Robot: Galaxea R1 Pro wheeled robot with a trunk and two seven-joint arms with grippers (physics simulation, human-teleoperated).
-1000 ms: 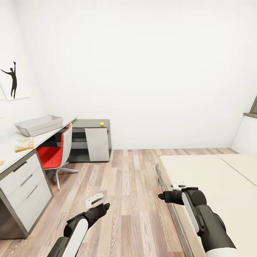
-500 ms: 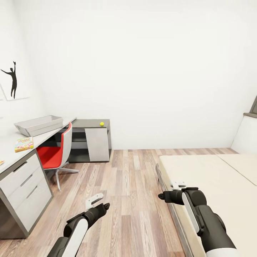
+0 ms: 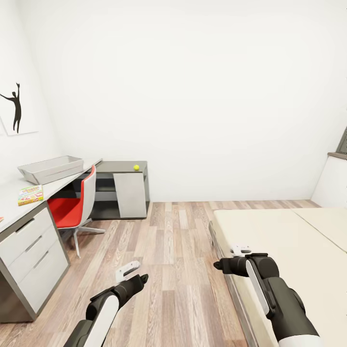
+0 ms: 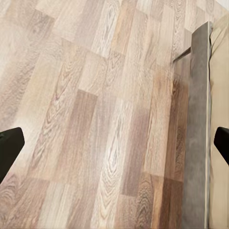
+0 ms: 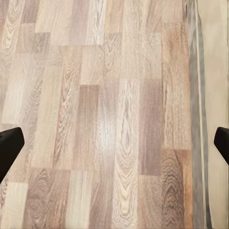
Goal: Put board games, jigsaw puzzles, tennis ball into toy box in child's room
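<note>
In the head view the light grey toy box point(image 3: 50, 168) stands on the pale table point(image 3: 12, 200) along the left wall. A flat colourful game box point(image 3: 30, 194) lies on the table nearer to me. The yellow tennis ball point(image 3: 136, 167) rests on the lower dark grey desk point(image 3: 115, 167) in the corner. The beige bed point(image 3: 289, 236) fills the right side, and no boxes show on the visible part. My left gripper point(image 3: 127, 271) point(image 4: 114, 148) hangs open over the wood floor. My right gripper point(image 3: 241, 250) point(image 5: 114, 145) is open and empty by the bed's edge.
A red and grey swivel chair point(image 3: 74, 205) sits tucked at the table. Grey drawers point(image 3: 31, 250) stand under the table's near end. Wood-plank floor point(image 3: 168, 250) runs between table and bed. The bed's grey-brown frame point(image 4: 196, 124) is in the left wrist view.
The whole head view has shifted slightly, with the table and desk sliding a little left. Both arms hold the same pose.
</note>
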